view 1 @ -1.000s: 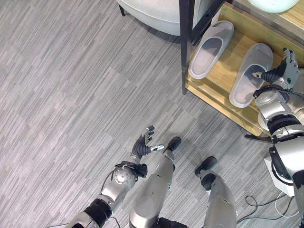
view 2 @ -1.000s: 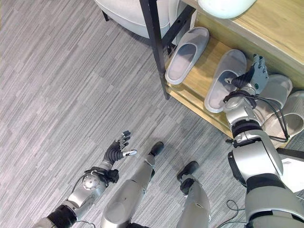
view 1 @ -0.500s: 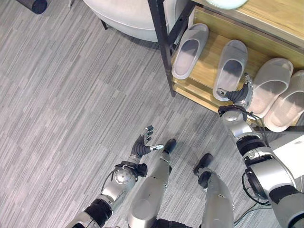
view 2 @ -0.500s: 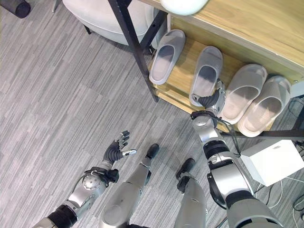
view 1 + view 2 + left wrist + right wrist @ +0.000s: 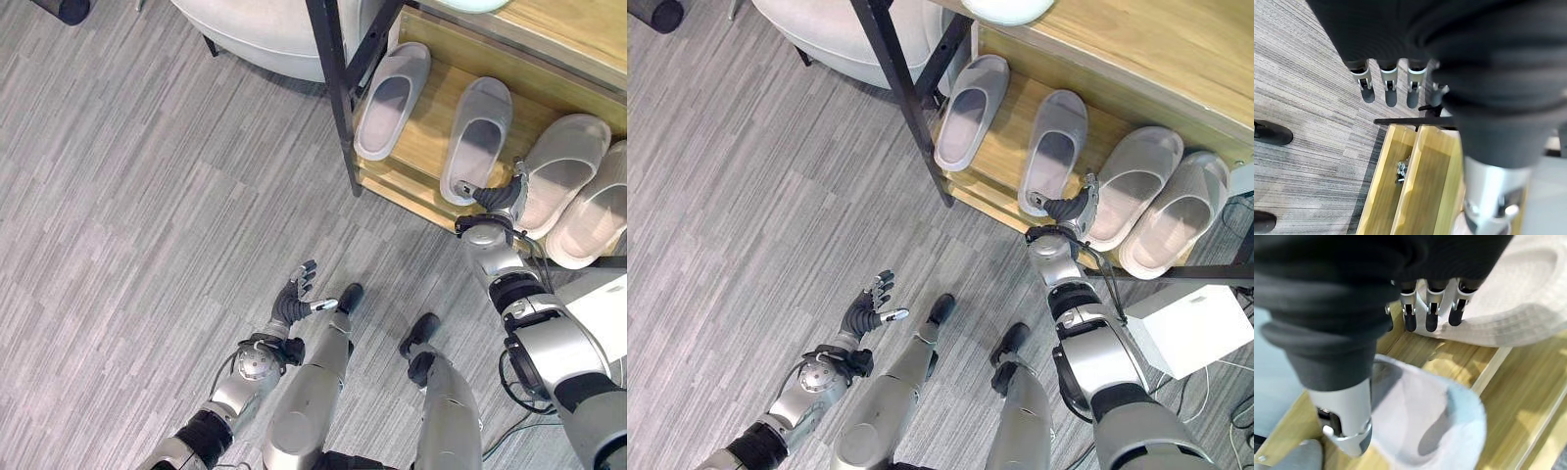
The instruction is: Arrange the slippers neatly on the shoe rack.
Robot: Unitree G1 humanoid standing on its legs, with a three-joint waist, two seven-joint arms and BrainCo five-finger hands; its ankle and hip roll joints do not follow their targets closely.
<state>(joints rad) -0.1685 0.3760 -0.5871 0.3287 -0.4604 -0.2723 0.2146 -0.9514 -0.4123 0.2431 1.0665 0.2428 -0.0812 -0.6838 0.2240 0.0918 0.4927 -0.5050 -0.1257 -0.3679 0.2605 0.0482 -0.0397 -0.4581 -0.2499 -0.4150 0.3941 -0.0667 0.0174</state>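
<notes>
Four soft slippers are seen lying on the lower board of the pale wooden shoe rack point(image 5: 1014, 103): a grey pair to the robot's left, made up of the far grey slipper point(image 5: 971, 113) and the near grey slipper point(image 5: 1053, 149), and a beige pair point(image 5: 1161, 201) lying side by side to the right. The right hand point(image 5: 1075, 208) is held at the rack's front edge, at the heel of the near grey slipper and beside the beige pair; in the right wrist view its fingers point(image 5: 1431, 316) are seen extended and apart, with the thumb over the grey heel, clamped on nothing. The left hand point(image 5: 297, 299) is held idle over the grey plank floor point(image 5: 147, 245), with relaxed, open fingers.

The step in hand is judged to be the squaring of the near grey slipper against its mate. A gentle sideways push at the heel is advised, so that the gap to the far slipper is closed and the toes are kept parallel.

Room is limited: the black metal post point(image 5: 903, 93) stands just left of the grey pair, an upper shelf hangs overhead, and the heels lie close to the front lip, so any pull outward risks a slipper dropping to the floor.
</notes>
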